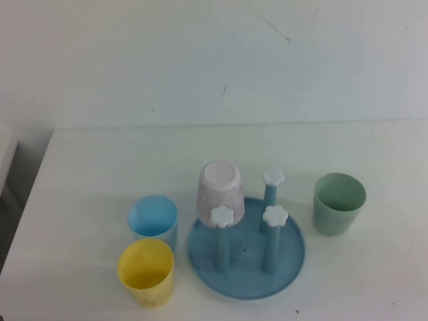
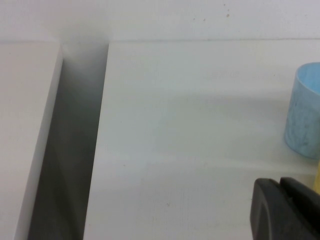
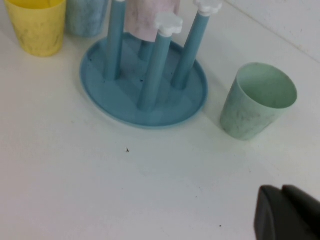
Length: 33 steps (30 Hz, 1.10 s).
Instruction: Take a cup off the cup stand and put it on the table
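My high camera looks steeply down from my side onto the tabletop (image 1: 80,160), taking in the cup stand (image 1: 246,253) and all the cups. My left wrist camera sits low by the tabletop's left edge, sharing only the light blue cup (image 2: 305,117) and a sliver of the yellow cup with it. My right wrist camera looks from low and near at the stand and the mint-green cup (image 3: 257,100).

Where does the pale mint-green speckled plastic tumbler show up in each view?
High view: the pale mint-green speckled plastic tumbler stands upright on the white tabletop, right of the round blue plastic cup stand, apart from it.
Left wrist view: not in it; only the left gripper, a light blue cup and a sliver of the yellow cup.
Right wrist view: upright beside the stand, beyond the right gripper.
Shared landmark: the light blue cup.
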### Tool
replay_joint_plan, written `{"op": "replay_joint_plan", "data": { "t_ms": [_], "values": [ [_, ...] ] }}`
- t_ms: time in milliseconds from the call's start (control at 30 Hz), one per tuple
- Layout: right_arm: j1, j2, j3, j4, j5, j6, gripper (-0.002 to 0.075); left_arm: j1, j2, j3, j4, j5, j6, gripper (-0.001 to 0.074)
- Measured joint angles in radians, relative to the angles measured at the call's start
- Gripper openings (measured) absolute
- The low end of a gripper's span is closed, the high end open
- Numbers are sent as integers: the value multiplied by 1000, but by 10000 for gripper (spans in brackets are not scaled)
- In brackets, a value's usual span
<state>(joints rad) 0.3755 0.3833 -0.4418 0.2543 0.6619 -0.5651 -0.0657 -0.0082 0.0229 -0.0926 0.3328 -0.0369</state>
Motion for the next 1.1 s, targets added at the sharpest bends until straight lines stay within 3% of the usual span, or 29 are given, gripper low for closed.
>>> {"op": "replay_joint_plan", "data": {
  "t_ms": [333,500,800,1100],
  "values": [
    [-21,-66,65,-99,-68,66,-1,0,0,0,0,0,0,-2],
    [-150,-196,177,-224,-127,191,-1,0,0,0,0,0,0,-2],
    [-412,-387,363,-254,-189,217,-2,0,0,0,0,0,0,-2],
    [-436,-396,458,-254,-270,335,-2,0,-2,0,0,2,0,-2]
  ]
}}
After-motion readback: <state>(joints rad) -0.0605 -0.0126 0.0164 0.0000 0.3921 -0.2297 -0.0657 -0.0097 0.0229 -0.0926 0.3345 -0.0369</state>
